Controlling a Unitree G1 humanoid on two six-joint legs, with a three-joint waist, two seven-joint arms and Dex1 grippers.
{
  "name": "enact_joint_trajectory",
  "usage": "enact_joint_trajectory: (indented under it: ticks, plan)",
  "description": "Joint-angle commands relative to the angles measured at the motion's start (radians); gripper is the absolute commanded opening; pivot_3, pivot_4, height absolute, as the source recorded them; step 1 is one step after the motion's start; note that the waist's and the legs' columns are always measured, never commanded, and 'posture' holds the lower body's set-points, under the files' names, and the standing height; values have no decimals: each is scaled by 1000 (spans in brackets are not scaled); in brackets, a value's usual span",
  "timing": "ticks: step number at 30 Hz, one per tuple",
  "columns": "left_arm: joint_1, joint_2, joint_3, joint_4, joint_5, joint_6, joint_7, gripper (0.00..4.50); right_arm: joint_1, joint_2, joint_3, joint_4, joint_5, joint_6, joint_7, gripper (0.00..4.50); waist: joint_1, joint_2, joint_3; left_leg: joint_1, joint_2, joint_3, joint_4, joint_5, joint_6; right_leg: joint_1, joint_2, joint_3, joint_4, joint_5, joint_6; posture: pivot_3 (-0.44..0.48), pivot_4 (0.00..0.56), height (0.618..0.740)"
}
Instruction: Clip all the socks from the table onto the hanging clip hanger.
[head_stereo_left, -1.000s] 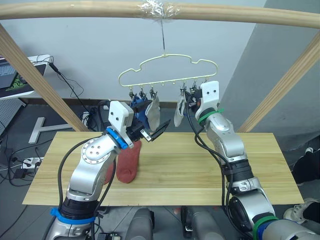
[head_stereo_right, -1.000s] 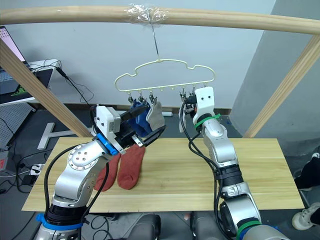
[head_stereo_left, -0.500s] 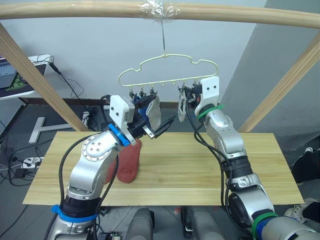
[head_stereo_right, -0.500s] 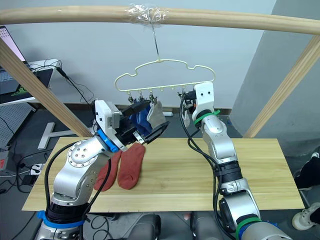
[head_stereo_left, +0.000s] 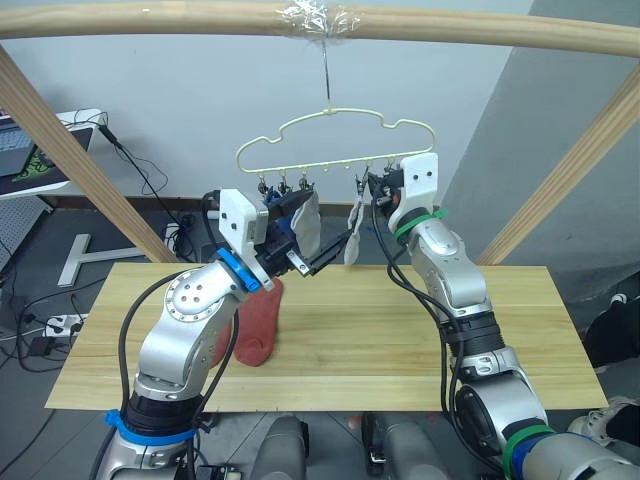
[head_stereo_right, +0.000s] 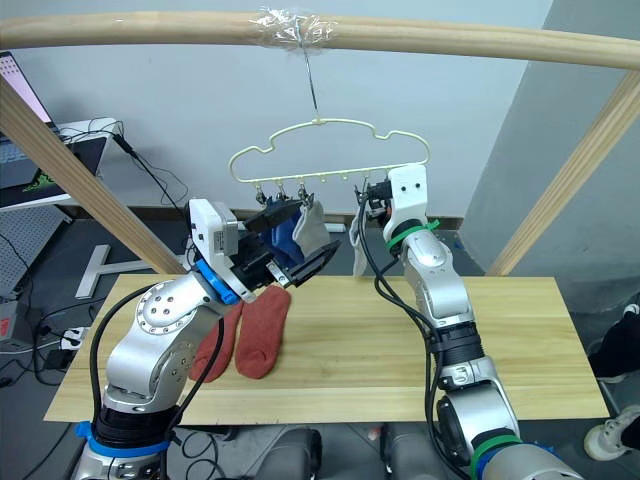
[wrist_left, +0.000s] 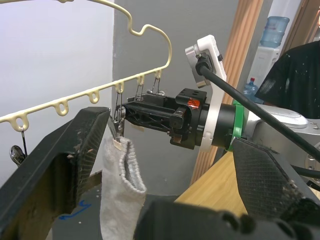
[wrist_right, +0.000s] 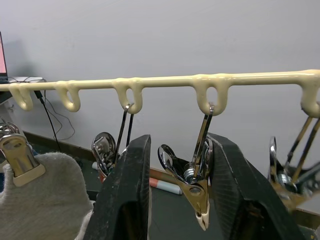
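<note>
- Head views: the left end effector (head_stereo_left: 322, 262), fingers spread, is hovering by the grey sock (head_stereo_left: 353, 222) hanging from the clip hanger (head_stereo_left: 335, 140); two rust-red socks (head_stereo_left: 256, 322) are lying on the surface (head_stereo_left: 400, 340).
- Right wrist view: the right end effector (wrist_right: 175, 192), fingers apart, is straddling an empty clip (wrist_right: 192, 185); it ought to be squeezing squarely on the handles.

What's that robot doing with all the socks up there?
It is hanging socks on a clip hanger that dangles from a wooden pole. Blue and grey socks already hang from the clips. The right gripper has its fingers on either side of one metal clip, and the open left gripper is beside a hanging grey sock. Two red socks lie on the table.
</note>
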Motion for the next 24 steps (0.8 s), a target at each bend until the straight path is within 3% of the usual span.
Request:
enact_joint_trajectory:
  ticks: [1, 4, 14, 18, 24]
  plan:
    - [-15, 4, 22, -35, -4, -14, 7, 4500, -20, 4, -15, -18, 8, -23, 3, 531, 0, 0, 0, 0, 0, 0, 0, 0, 0, 0, 0, 0, 0, 0, 0, 83, 218, 740]
    - [-7, 2, 13, -37, 6, -24, 8, 4500, -22, 1, -19, -16, 6, -25, 5, 22, 0, 0, 0, 0, 0, 0, 0, 0, 0, 0, 0, 0, 0, 0, 0, 83, 218, 740]
    - [63, 20, -12, -1, 72, -41, 8, 4500, -17, -8, -19, -28, 6, -21, 16, 22, 1, 0, 0, 0, 0, 0, 0, 0, 0, 0, 0, 0, 0, 0, 0, 80, 211, 740]
    - [223, 38, -34, 204, 229, -53, 104, 4500, 0, -36, -17, -68, 2, 3, 35, 22, -4, 1, 0, 3, 0, 3, -1, 0, 0, 1, 0, 2, 0, 0, 1, 80, 211, 740]
    - [194, -5, -47, 478, 343, -138, 211, 4500, 30, -47, -28, -118, 11, 54, 31, 22, 13, 1, 0, 0, 1, -1, 0, 0, 0, 0, 0, -2, 0, -1, 1, 65, 205, 740]
